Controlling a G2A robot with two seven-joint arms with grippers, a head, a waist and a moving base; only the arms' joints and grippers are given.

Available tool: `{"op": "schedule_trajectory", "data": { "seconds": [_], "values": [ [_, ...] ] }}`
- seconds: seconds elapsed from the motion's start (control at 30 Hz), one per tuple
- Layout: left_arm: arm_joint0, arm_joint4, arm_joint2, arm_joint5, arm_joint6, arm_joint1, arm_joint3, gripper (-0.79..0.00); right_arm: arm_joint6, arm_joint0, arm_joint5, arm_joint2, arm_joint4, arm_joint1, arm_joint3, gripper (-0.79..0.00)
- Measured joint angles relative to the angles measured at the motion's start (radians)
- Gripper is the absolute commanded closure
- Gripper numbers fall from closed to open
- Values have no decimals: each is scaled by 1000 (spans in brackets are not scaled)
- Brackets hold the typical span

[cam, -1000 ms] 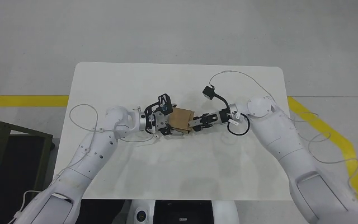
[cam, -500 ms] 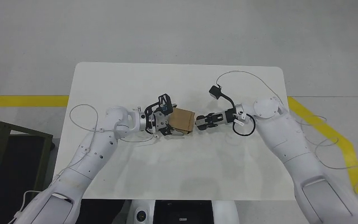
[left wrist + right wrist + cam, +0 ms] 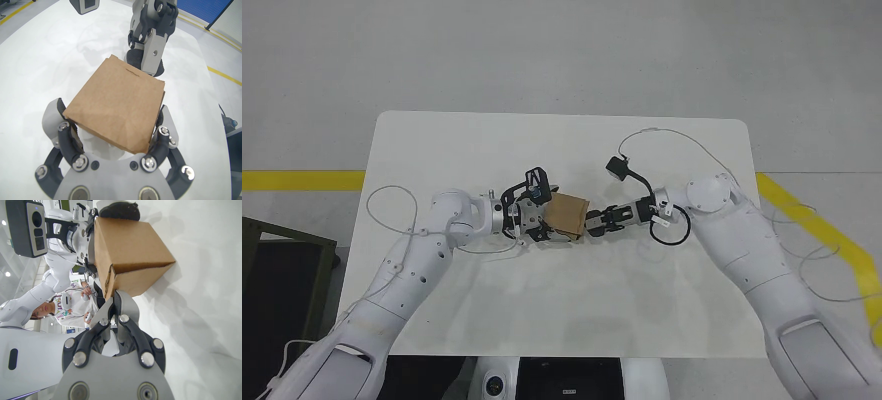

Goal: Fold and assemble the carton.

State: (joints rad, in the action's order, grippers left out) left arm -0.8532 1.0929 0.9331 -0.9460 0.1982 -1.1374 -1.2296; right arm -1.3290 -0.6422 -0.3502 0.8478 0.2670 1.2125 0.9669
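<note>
Surface: a white table (image 3: pixel 442 140) with rounded corners is standing on a pale grey floor (image 3: pixel 542 50). A yellow floor line (image 3: pixel 302 180) is running past the table's left side, and another is slanting off beyond its right side. A dark unit (image 3: pixel 272 280) is sitting on the floor by the near left corner. In the left wrist view, a blue panel (image 3: pixel 204 9) is standing in the room behind.

Around: a thin white cable (image 3: pixel 682 140) is lying in a loop across the far right part of the table top, well apart from the work. A black cable loop (image 3: pixel 674 228) is hanging at the right arm's wrist.

Task's thing: the brown carton (image 3: pixel 567 213) is sitting at the middle of the table, folded up into a closed box shape, with a small slit showing in its top panel.

Left gripper (image 3: pixel 112 111): standing open around the carton, one finger lying along each side wall, with the box reaching out past the fingers.

Right gripper (image 3: pixel 114 298): fingers clenched together, tips touching the edge of the carton's end face, beside a seam that is gaping slightly. Whether a sliver of cardboard is sitting between the pads is hard to make out.

In the way: the two grippers are covering both ends of the carton from above.
</note>
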Motion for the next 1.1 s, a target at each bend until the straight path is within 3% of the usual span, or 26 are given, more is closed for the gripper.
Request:
{"op": "schedule_trajectory", "data": {
  "seconds": [0.63, 0.93, 1.1],
  "values": [
    [6, -7, -6, 0, -5, -3, 13, -785, -6, 27, -35, -23, 20, 19, -41, -18],
    [-6, -82, 43, -60, -1, 12, 22, -785, 2, -2, -61, 39, 3, -9, -3, -68],
    [-29, -159, 84, -66, 21, 31, -24, -785, 23, -34, -107, 94, -20, -33, 51, -126]
  ]
}}
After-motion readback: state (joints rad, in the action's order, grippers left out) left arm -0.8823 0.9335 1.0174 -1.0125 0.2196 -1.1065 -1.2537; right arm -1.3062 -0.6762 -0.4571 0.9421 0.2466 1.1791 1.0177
